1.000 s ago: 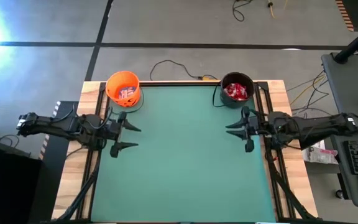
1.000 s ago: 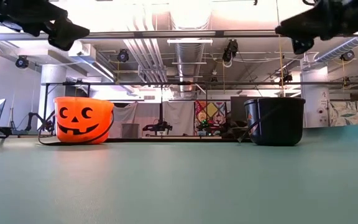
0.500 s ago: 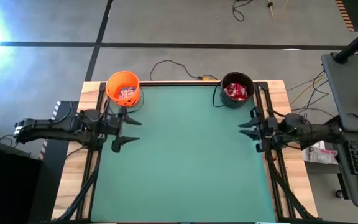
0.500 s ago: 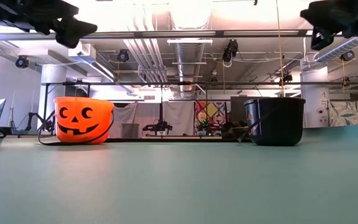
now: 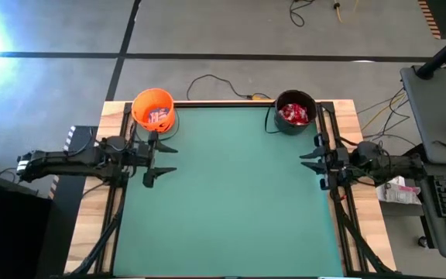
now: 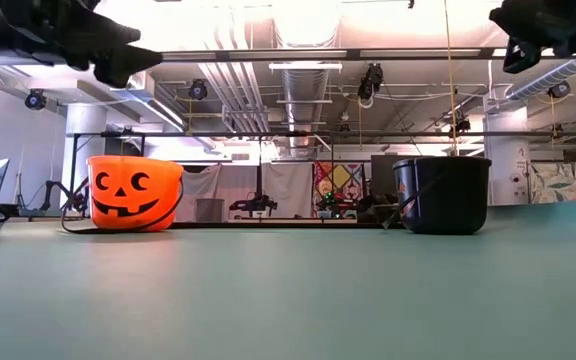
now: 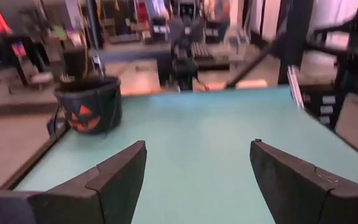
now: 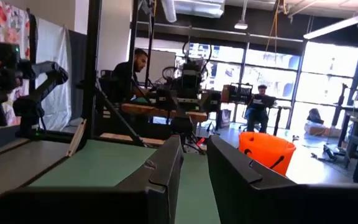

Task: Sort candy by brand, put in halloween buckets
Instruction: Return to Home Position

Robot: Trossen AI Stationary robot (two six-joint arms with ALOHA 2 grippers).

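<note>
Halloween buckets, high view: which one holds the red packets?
The black cauldron-like bucket, nearest the right gripper, holds red crinkly packets; the orange plastic bucket holds pale bars.

Beyond the left jaws the black bucket (image 7: 90,106) is blurred; the right jaws half-hide the orange bucket (image 8: 272,149).

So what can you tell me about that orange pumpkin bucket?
The orange bucket is a round, bright orange, plastic-looking pail with a black jack-o'-lantern face. It stands upright at a corner of the green table, with light wrapped candy inside. The left gripper hangs open close by, not touching it.
</note>
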